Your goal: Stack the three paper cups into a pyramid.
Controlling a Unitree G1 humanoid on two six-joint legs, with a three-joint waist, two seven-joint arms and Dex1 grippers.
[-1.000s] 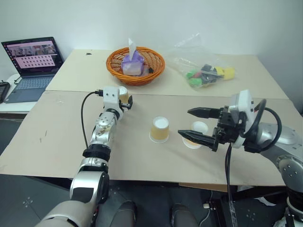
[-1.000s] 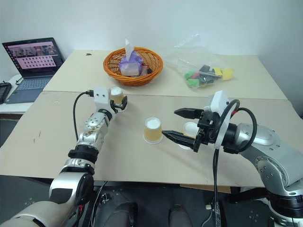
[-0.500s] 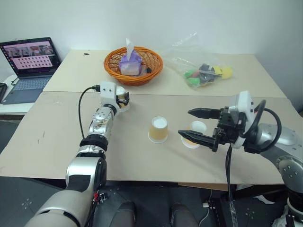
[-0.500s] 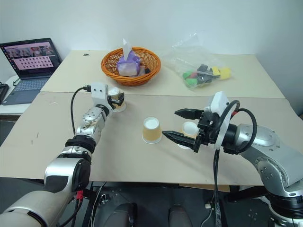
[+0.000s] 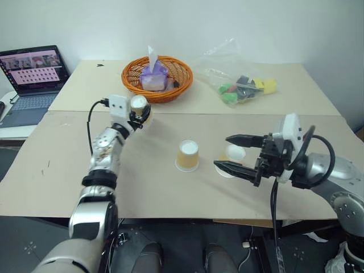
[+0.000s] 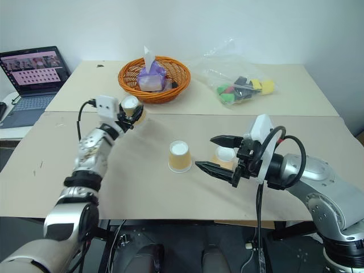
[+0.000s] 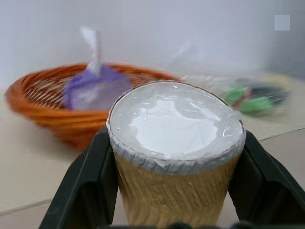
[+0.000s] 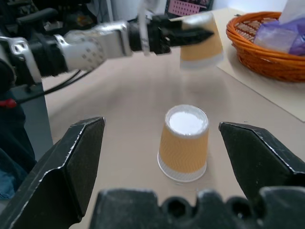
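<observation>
Lifted clear of the tabletop since a second ago, one of the three paper cups (image 5: 139, 106) is now held in the air, upside down and tilted, at the upper left of centre in the left eye view, where it had earlier stood on the surface. The left gripper (image 5: 136, 115) is closed on this cup, a black finger (image 7: 86, 191) pressed to each side in the left wrist view.

Across most of the frame the tan table (image 5: 170, 193) is spread, with a laptop (image 5: 31, 77) seen open at the far left edge. An orange wicker basket (image 5: 157, 79) is placed at the upper centre, and a purple tissue pack (image 5: 152, 77) with a white sheet standing up is held inside it. To the upper right a clear plastic bag (image 5: 242, 77) is laid, filled with small green, yellow and dark items.

At the right of centre the right gripper (image 5: 230, 153) is held with its fingers spread wide apart and nothing between them. A second cup (image 5: 188, 156) is stood upside down at the middle of the frame, and a third cup (image 5: 233, 155) is set just right of it, behind the open fingers.
</observation>
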